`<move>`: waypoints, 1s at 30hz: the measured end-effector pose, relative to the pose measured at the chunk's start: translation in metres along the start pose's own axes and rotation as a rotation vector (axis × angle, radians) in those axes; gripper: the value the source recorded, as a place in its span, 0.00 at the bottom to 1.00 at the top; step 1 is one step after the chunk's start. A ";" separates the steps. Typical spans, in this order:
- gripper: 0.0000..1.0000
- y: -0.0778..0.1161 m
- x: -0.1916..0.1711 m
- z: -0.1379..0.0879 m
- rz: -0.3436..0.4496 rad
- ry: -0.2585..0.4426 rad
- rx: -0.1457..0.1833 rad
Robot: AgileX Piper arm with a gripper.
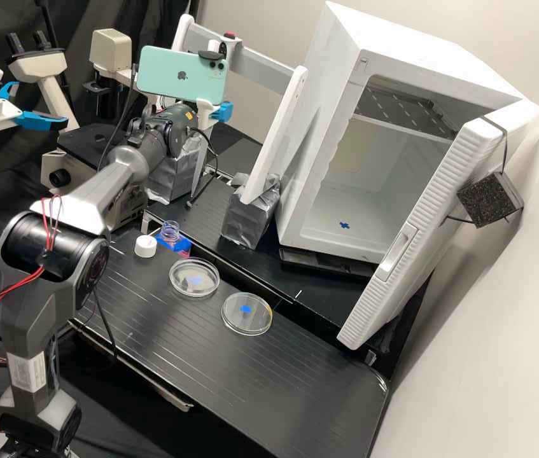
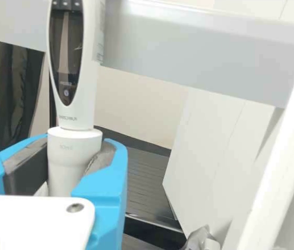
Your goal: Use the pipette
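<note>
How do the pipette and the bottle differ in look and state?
The pipette has an opaque white body with a dark display panel; the bottle is see-through.
The pipette is clamped in the gripper, while the bottle stands uncapped at the bench, near its white cap.
The pipette is long and slim, the bottle short and squat.

There are two dishes, one bottle, one cap, one pipette.
</note>
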 end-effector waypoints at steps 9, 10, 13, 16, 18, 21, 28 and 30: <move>1.00 -0.026 -0.014 0.013 -0.021 0.049 -0.017; 1.00 -0.027 -0.020 0.014 -0.012 0.062 0.017; 1.00 -0.030 -0.040 0.022 0.047 0.081 0.058; 1.00 -0.033 -0.070 0.039 0.166 0.101 0.120; 1.00 -0.033 -0.088 0.048 0.258 0.132 0.108; 1.00 -0.039 -0.114 0.063 0.380 0.164 0.118; 1.00 -0.064 -0.157 0.109 0.615 0.239 0.195; 1.00 -0.072 -0.163 0.118 0.625 0.255 0.212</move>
